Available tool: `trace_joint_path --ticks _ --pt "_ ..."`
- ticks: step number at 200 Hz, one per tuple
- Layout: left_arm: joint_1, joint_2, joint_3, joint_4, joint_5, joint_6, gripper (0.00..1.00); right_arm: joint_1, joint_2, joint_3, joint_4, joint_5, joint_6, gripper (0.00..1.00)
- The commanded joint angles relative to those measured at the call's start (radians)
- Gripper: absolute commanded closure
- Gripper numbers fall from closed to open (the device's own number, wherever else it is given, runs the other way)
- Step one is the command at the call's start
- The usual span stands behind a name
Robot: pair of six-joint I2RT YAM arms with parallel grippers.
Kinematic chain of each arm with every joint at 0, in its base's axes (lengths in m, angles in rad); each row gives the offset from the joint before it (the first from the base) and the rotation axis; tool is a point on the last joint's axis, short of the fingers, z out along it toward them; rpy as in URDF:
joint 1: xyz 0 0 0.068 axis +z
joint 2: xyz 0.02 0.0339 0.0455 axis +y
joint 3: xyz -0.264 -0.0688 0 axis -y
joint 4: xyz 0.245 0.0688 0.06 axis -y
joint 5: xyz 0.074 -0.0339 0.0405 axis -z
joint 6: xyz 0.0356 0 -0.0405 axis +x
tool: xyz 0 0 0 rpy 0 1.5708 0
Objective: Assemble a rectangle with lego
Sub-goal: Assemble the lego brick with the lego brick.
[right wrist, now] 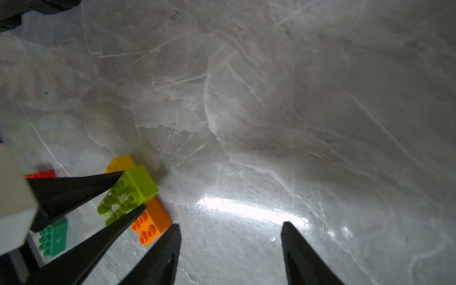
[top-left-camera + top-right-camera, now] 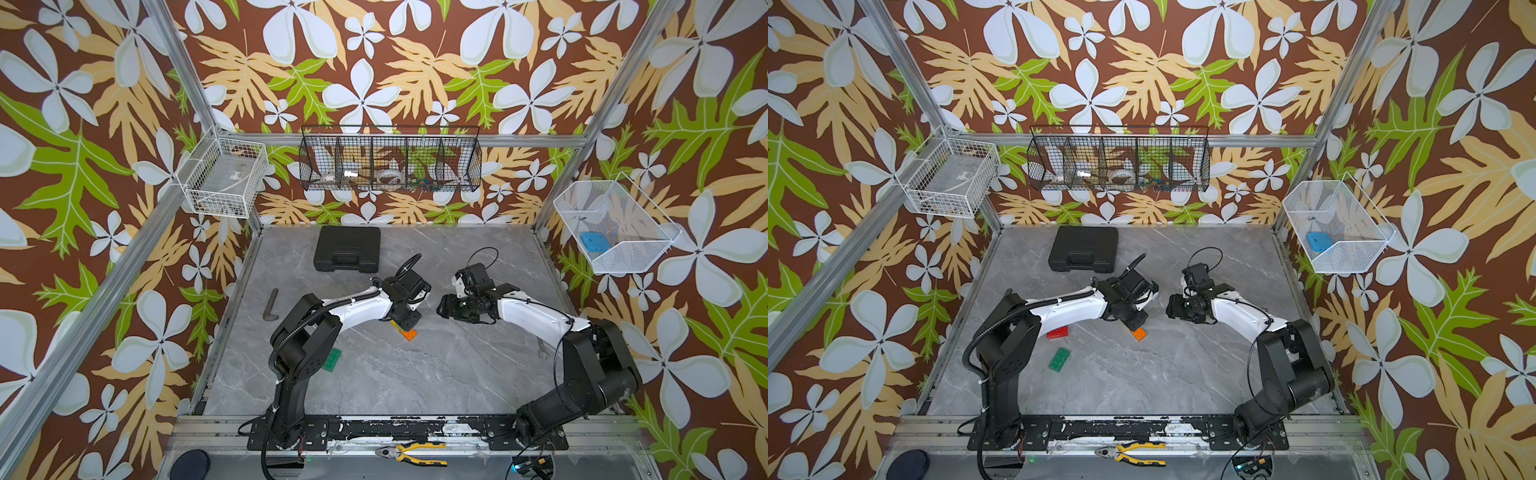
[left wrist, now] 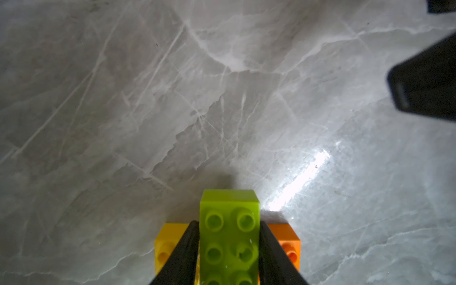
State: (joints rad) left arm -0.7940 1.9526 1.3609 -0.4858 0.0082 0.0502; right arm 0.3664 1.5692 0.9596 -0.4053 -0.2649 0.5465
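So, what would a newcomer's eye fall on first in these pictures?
First the loud flower wallpaper on the walls. Then, on the grey table, the lime green brick sitting across a yellow brick and an orange brick, with the left hand pressed on both its sides. The right hand hangs open and empty beside it.
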Motion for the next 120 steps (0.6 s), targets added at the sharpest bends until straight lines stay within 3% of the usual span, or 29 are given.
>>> trace_joint_path --ticks 1,9,70,75,80,120 --pt "-0.001 -0.012 -0.002 -0.019 -0.005 -0.005 0.58 0.0 0.003 0.011 -0.007 -0.002 0.001 0.36" --pt "-0.001 -0.016 -0.003 -0.015 -0.005 -0.004 0.52 0.002 0.003 0.012 -0.007 -0.002 0.0 0.36" --pt "0.0 -0.056 0.004 0.001 -0.027 -0.009 0.46 0.004 0.009 0.021 -0.006 -0.004 0.001 0.36" --pt "0.001 -0.063 0.007 0.001 -0.027 -0.009 0.37 0.005 0.009 0.022 -0.006 -0.004 0.002 0.36" --pt "0.001 -0.071 0.007 0.001 -0.027 -0.01 0.35 0.004 0.008 0.024 -0.004 -0.002 0.004 0.36" --pt "0.024 -0.175 -0.003 0.006 -0.046 -0.05 0.33 0.003 -0.035 0.038 0.01 0.035 0.019 0.36"
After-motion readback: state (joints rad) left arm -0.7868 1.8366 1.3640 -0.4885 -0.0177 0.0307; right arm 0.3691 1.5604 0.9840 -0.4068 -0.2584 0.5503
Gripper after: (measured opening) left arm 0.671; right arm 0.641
